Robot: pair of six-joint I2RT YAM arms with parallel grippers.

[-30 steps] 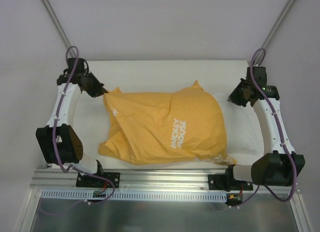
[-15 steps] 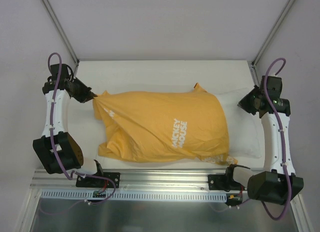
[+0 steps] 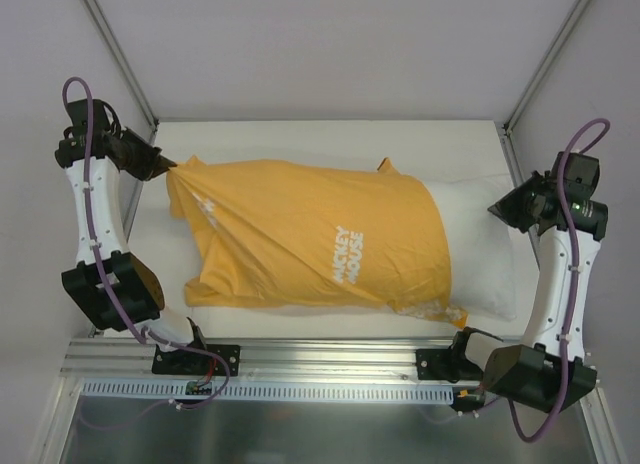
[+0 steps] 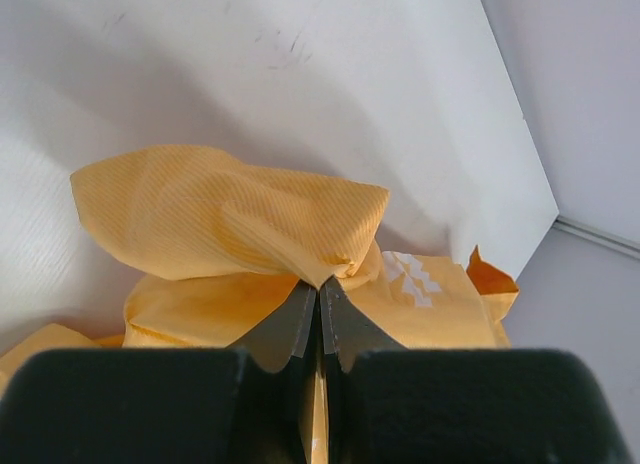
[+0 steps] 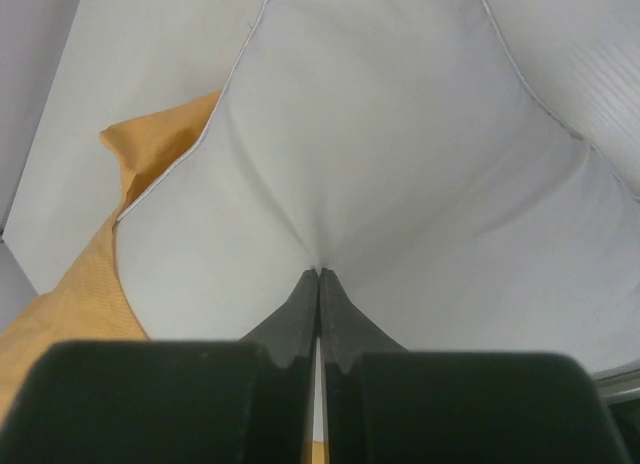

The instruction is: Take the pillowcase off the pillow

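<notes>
The left gripper (image 4: 320,287) clamps a bunched pillowcase (image 3: 300,234) corner at the worktop's (image 3: 300,139) left edge. The right gripper (image 5: 318,274) pinches the pillow's (image 3: 485,259) bare end at the right edge.

The pillow (image 3: 482,252) juts rightward from the pillowcase (image 3: 300,239).

Orange pillowcase (image 3: 300,244), top view: white lettering (image 3: 348,255) reads "MICKEY MOUSE". It is set in two stacked lines, just right of the pillowcase's middle, turned sideways to the camera.

Small white mark (image 3: 210,206) near the pillowcase's left corner is too small to read.

Left wrist view: white print (image 4: 412,276) on the same pillowcase, right of its pinched fold, is partly creased and not legible.
</notes>
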